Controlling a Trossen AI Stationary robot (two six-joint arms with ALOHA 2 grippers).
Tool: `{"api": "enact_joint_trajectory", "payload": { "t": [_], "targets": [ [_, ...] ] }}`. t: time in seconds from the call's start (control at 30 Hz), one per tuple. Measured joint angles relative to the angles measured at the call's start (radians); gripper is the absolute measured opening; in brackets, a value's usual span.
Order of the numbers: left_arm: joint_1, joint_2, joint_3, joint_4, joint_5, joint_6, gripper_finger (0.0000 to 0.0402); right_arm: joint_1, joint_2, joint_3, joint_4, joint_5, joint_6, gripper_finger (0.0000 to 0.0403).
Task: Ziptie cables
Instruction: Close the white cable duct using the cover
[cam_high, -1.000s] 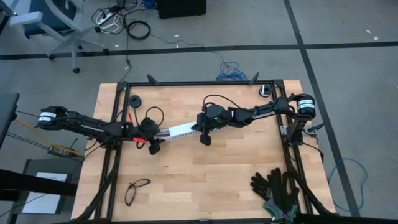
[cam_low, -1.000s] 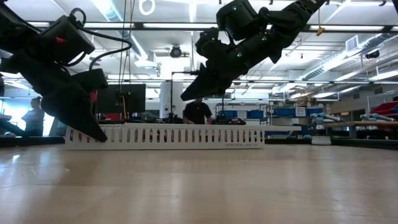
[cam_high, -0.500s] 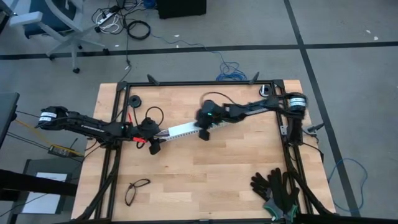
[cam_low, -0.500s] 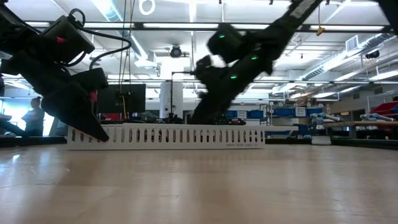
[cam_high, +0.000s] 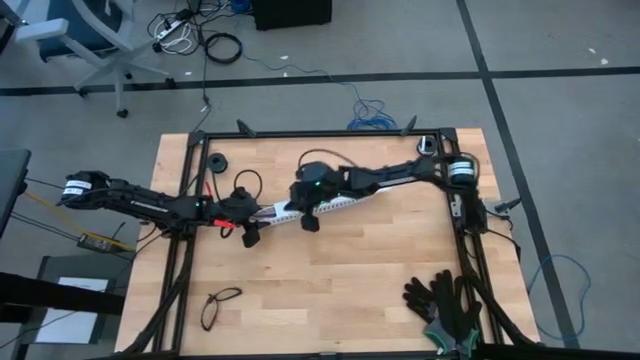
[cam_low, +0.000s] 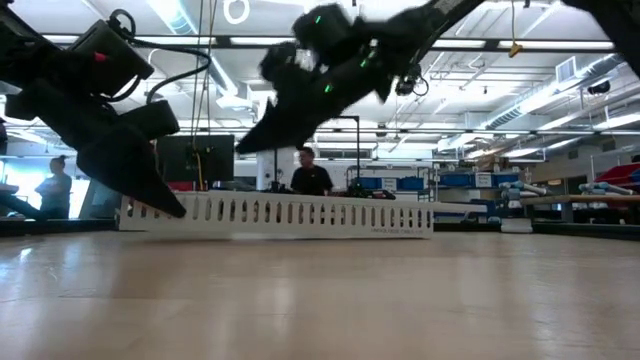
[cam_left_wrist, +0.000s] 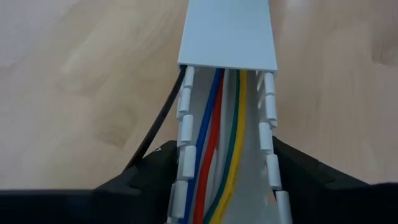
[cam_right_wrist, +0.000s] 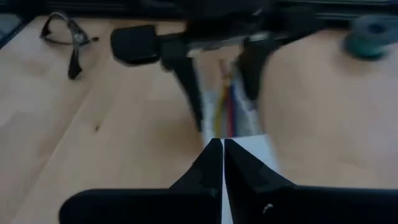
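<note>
The cables (cam_left_wrist: 217, 137) are thin blue, red, green and yellow wires lying inside a white perforated rail (cam_high: 320, 203). A flat white lid (cam_left_wrist: 229, 31) covers the rail's far stretch, and a black wire (cam_left_wrist: 158, 121) runs outside one wall. My left gripper (cam_left_wrist: 227, 174) is at the rail's left end, with a finger on each side. My right gripper (cam_high: 308, 220) is shut over the rail's middle, above the lid (cam_right_wrist: 249, 146). In the low view its tips (cam_low: 243, 150) show above the rail's top edge; whether they touch the lid I cannot tell. My left gripper holds the white rail near its left end (cam_left_wrist: 186, 168), pinched across its width with one finger (cam_left_wrist: 155, 171) outside each perforated wall. The fingers point along the rail from the table's left. The rail lies on the table, and the wires run between the fingers.
Eyeglasses (cam_high: 220, 306) lie near the table's near left corner and black gloves (cam_high: 445, 303) at its near right. A small black round part (cam_high: 217, 161) sits at the far left. People (cam_low: 312, 178) stand in the room behind. Bare wood lies in front of the rail.
My right gripper has moved toward the table's left along the rail, staying shut. Half a second ago it dipped to the rail's top edge; now it shows higher in the low view. The rail has shifted slightly. My left gripper has moved slightly.
</note>
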Motion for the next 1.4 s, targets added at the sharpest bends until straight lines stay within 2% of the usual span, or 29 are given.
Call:
{"api": "enact_joint_trajectory", "payload": {
  "t": [0.27,0.43,0.53,0.63,0.73,0.83,0.97,1.13,1.3,1.4],
  "targets": [
    [0.0,0.014,0.0,0.026,0.005,0.061,0.0204,-0.031,-0.243,-0.17,-0.24,0.148,0.032,0.0],
    [0.0,0.064,0.0,0.081,0.006,0.078,0.0204,-0.05,-0.217,-0.257,-0.262,0.152,0.086,0.0],
    [0.0,0.1,-0.005,0.105,0.009,0.076,0.0204,-0.054,-0.086,-0.206,-0.156,0.064,0.101,0.0],
    [0.0,0.127,-0.003,0.131,0.007,0.073,0.0204,-0.047,0.084,-0.048,-0.11,-0.013,0.094,0.0],
    [0.0,0.15,0.0,0.151,0.007,0.046,0.0204,-0.033,0.182,0.096,-0.12,-0.063,0.057,0.0],
    [0.0,0.152,0.001,0.154,0.02,0.041,0.0204,-0.01,0.178,0.146,-0.134,-0.024,-0.004,0.0],
    [0.0,0.154,0.002,0.156,0.028,0.042,0.0204,0.004,0.077,0.146,-0.183,0.008,-0.061,0.0],
    [0.0,0.157,0.003,0.156,0.027,0.042,0.0204,0.0,-0.039,0.152,-0.396,0.048,-0.064,0.0],
    [0.0,0.157,0.003,0.156,0.027,0.046,0.0204,-0.022,-0.041,0.147,-0.629,0.138,-0.038,0.0],
    [0.0,0.157,0.002,0.159,0.027,0.047,0.0204,-0.037,0.009,0.132,-0.575,0.092,-0.014,0.0]
  ]
}}
